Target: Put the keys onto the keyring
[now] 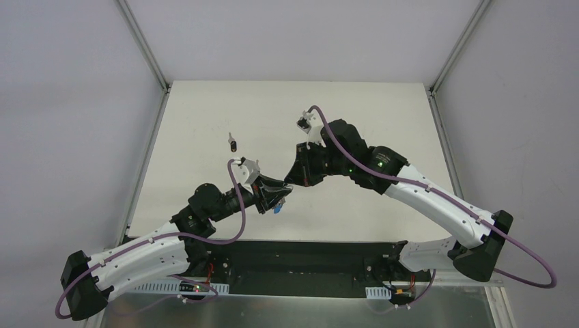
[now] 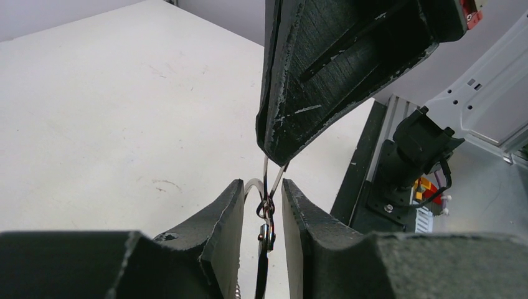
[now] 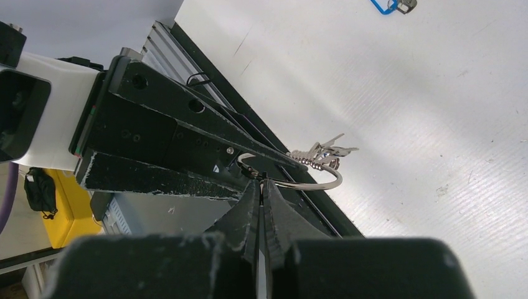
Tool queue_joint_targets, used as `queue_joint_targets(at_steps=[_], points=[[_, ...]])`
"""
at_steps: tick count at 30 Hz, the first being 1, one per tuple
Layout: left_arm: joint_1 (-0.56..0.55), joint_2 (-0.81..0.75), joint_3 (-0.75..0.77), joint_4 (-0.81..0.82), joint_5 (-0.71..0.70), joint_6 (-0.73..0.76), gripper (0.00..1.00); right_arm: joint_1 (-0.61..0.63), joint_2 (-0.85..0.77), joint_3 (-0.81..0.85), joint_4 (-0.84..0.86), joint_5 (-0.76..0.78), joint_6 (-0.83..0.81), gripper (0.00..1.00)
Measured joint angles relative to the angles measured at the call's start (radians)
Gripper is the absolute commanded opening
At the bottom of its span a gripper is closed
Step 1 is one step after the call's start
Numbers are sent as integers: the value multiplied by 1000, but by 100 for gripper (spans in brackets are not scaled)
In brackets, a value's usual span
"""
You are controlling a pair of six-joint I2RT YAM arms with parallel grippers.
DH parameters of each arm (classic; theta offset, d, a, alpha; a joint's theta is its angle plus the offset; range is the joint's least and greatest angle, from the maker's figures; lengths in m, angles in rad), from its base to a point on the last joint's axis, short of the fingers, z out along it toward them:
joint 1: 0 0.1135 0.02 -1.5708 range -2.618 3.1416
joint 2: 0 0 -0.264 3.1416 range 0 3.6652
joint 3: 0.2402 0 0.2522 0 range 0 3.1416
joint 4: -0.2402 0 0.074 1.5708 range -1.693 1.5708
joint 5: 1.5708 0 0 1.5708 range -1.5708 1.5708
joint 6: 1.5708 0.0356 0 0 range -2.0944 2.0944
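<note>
Keyring [image 3: 311,187] between left fingers [image 3: 187,134] and gripped by right fingers [image 3: 246,218], blue key [image 3: 385,6] on table [image 3: 436,124]

meeting tip to tip above the near middle of the table [image 1: 205,109], with the left gripper [image 1: 280,191] on the near-left side and the right gripper [image 1: 292,179] on the far-right side. hanging off the table between the two sets of tips, the keyring [image 3: 308,187], pinched in the right gripper's tips and sitting between the left gripper's fingers. bunching on the ring's far arc, a few keys [image 3: 324,151]. lying on the table just under the left gripper, apart from the ring, a loose key [image 1: 276,208]. resting farther back and to the left, well apart from both grippers, a small item [image 1: 233,143].
</note>
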Motion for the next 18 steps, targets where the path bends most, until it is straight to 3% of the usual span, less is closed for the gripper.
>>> queue_joint_targets(at_steps=[18], points=[[0, -39, -11, 1, 3, 100, 43, 2, 31, 84, -99, 37, 22, 0]])
